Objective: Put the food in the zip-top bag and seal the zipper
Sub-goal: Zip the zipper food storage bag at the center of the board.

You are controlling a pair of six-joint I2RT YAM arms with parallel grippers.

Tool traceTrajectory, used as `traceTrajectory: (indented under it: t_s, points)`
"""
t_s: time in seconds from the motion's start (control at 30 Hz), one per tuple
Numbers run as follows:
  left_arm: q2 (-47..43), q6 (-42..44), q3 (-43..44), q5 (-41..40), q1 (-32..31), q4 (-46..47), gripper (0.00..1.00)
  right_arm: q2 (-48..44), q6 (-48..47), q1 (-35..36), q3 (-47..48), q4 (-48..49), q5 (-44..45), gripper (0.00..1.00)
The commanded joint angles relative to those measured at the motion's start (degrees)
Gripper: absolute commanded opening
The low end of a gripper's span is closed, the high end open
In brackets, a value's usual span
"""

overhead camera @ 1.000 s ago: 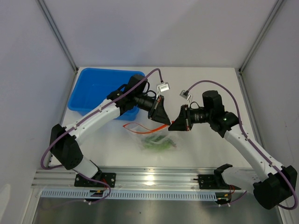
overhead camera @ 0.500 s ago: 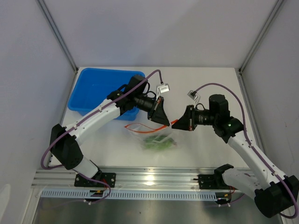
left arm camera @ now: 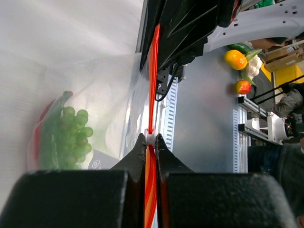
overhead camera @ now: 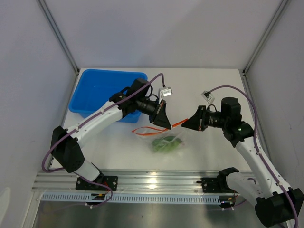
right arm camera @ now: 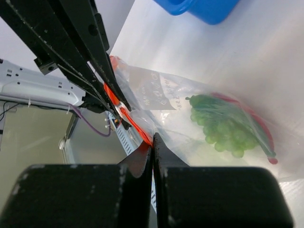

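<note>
Zip-top bag (overhead camera: 167, 141) rests on the table (overhead camera: 213, 156) near the front rail, with the grapes (overhead camera: 163, 145) inside. Just above it the zipper (overhead camera: 178, 124) runs taut between both grippers. The left gripper (overhead camera: 165, 126) is clamped on the strip, and the right gripper (overhead camera: 186, 126) pinches its other end. A blue tub (overhead camera: 102, 92) stands beyond, partly behind the left arm, apart from the bag.

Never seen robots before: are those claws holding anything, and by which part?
The left gripper and right gripper each pinch the clear floppy plastic bag by the thin red-orange zipper strip along its mouth.
</note>
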Motion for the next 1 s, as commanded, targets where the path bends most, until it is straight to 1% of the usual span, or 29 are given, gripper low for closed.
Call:
traceTrajectory:
  t_s: [0.0, 0.2, 0.43, 0.77, 0.97]
  points:
    - [-1.65, 2.21, -0.59, -2.72, 0.13, -3.78, 0.01, -1.92, -0.74, -1.9, 0.2, -0.34, 3.18, 0.0]
    - [-2.36, 2.74, 0.29, -7.37, 0.13, -5.36, 0.01, -1.75, -0.91, -2.95, 0.37, -2.1, 6.34, 0.0]
    - [-3.41, 2.3, 0.12, -12.38, 0.83, -6.59, 0.01, -0.96, -0.39, -4.62, 2.04, -4.73, 12.04, 0.0]
    - [-5.43, 2.12, -1.9, -15.73, 1.71, -8.43, 0.01, 0.53, 0.76, -6.82, 2.31, -7.63, 18.03, 0.0]
    - [-6.84, 1.95, -2.08, -19.94, 2.41, -10.02, 0.0, 1.41, 1.28, -7.96, 2.31, -9.22, 21.11, 0.0]
